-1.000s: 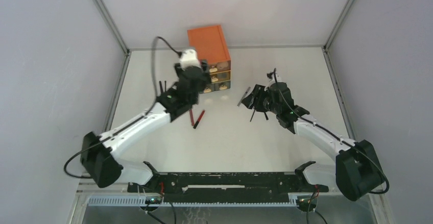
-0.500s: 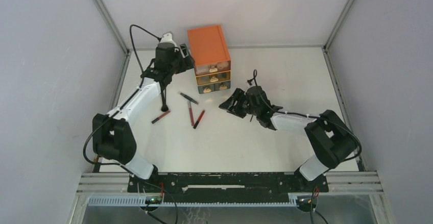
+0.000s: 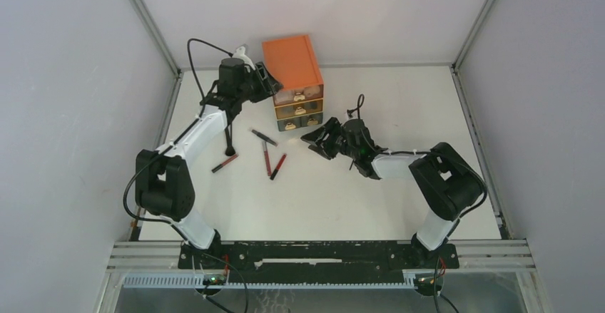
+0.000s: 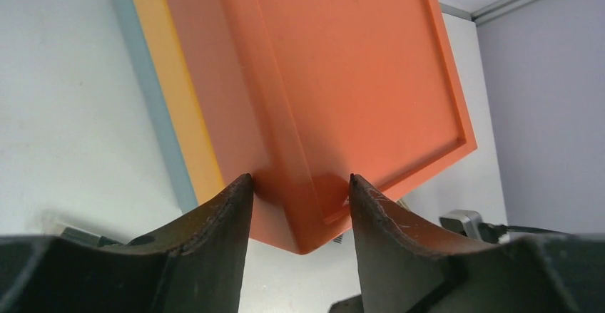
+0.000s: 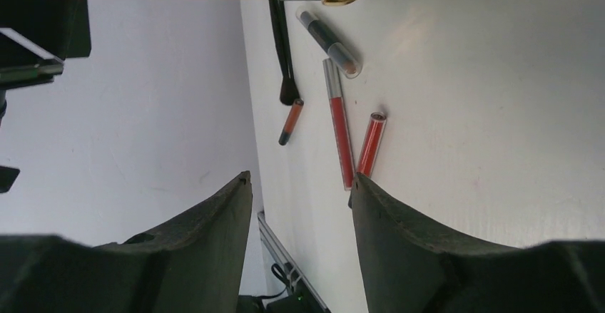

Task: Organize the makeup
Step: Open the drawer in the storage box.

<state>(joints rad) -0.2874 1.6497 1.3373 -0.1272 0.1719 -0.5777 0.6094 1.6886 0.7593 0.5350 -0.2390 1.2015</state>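
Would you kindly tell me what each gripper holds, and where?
Right gripper: nothing, jaws open. Left gripper: straddling a corner of the orange chest; whether it grips it cannot be told.

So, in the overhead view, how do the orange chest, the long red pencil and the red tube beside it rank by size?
1. orange chest, by far.
2. long red pencil.
3. red tube, somewhat shorter, similar thickness.
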